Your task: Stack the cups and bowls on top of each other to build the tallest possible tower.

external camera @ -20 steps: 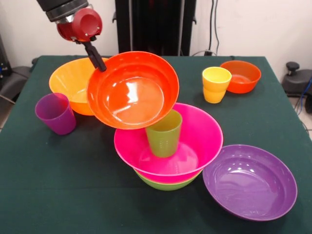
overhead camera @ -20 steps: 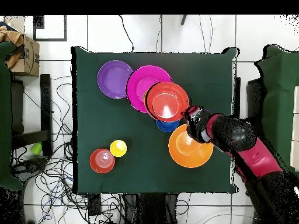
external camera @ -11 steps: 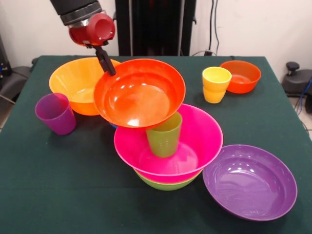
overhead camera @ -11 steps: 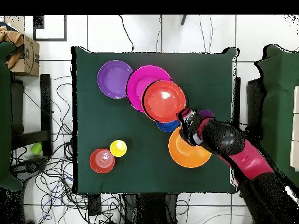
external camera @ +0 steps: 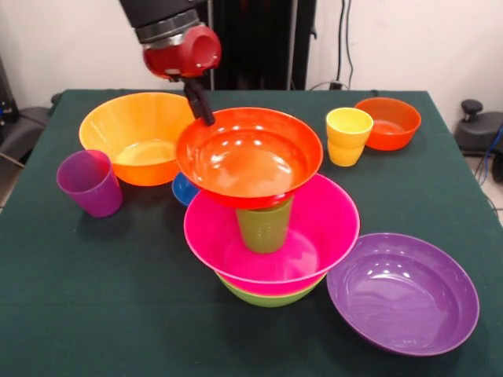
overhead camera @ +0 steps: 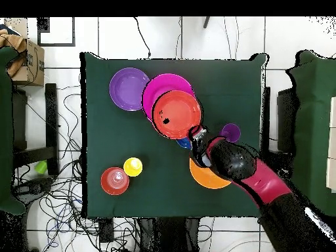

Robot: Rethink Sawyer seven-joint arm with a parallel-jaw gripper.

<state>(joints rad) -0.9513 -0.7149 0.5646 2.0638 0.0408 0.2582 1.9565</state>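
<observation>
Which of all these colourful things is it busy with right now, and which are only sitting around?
In use:
claw
big red-orange bowl it holds by the rim
green cup under it
pink bowl
lime bowl at the bottom

Sitting around:
orange bowl
purple cup
purple bowl
yellow cup
small red-orange bowl
small blue bowl

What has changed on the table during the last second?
The gripper, shut on the rim of the red-orange bowl, carried it rightward in the front view and levelled it over the green cup in the pink bowl. The blue bowl now shows behind. The purple cup, yellow cup and other bowls stayed.
</observation>
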